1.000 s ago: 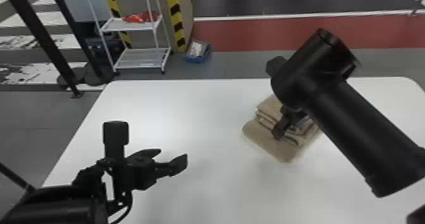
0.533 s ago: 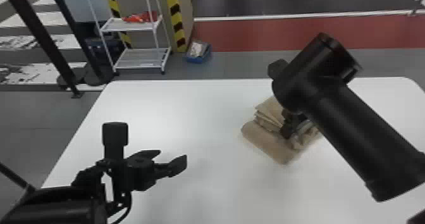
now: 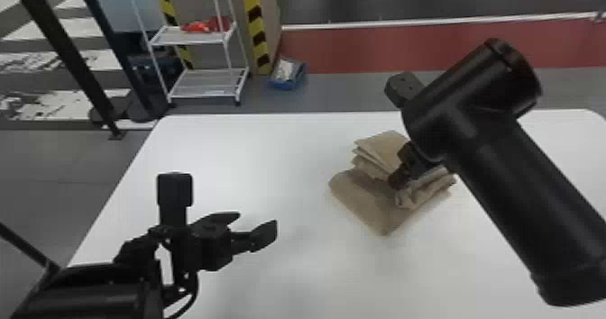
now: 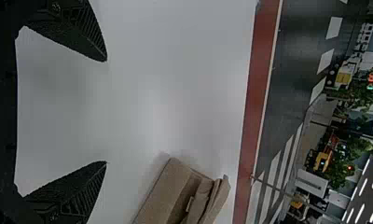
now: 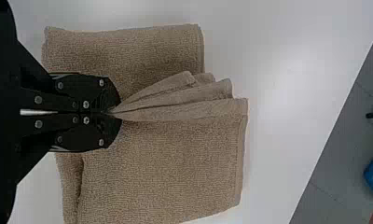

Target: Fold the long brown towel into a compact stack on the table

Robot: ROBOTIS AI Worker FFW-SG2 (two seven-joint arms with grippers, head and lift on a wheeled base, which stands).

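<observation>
The brown towel lies folded in layers at the right rear of the white table, its near part a flat fold and its upper layers bunched. On top of it, my right gripper grips the cloth. In the right wrist view my right gripper is shut on gathered layers of the towel, which fan out from the fingertips. Parked over the table's left part, my left gripper stands apart from the towel. The left wrist view has the left gripper open with nothing between its fingers, and the towel beyond.
The white table extends around the towel. Behind it on the floor are a white shelf rack and a blue bin. My right forearm crosses above the table's right side.
The right gripper has moved slightly, and the upper layers of the towel are pulled up and more bunched than before. My left arm has stayed still.
</observation>
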